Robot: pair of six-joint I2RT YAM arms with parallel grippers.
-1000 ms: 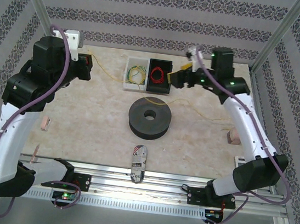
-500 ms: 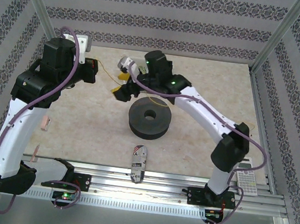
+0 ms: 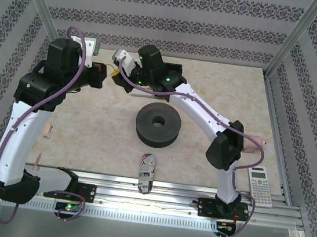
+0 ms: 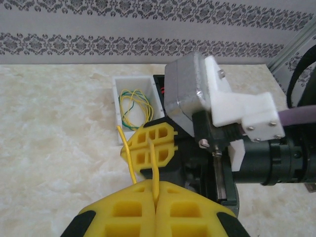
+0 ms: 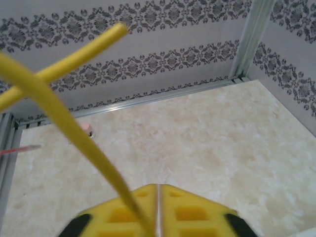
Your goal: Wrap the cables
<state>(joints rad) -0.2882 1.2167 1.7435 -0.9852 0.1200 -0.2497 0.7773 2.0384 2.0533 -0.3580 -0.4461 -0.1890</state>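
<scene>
Cable clamped by both tools

The left tool and right tool meet tip to tip near the desk's far-left corner, each pinching the yellow strand. Its short span runs between them, so both arms sit equally near.

Just right of the white rectangular plastic tray, a black tray shows only a sliver; the right arm's grey-and-white wrist housing covers the rest. The thin yellow insulated wire is blurred in the right wrist view and runs off its left edge; the bottom edge crops the right gripper.
</scene>
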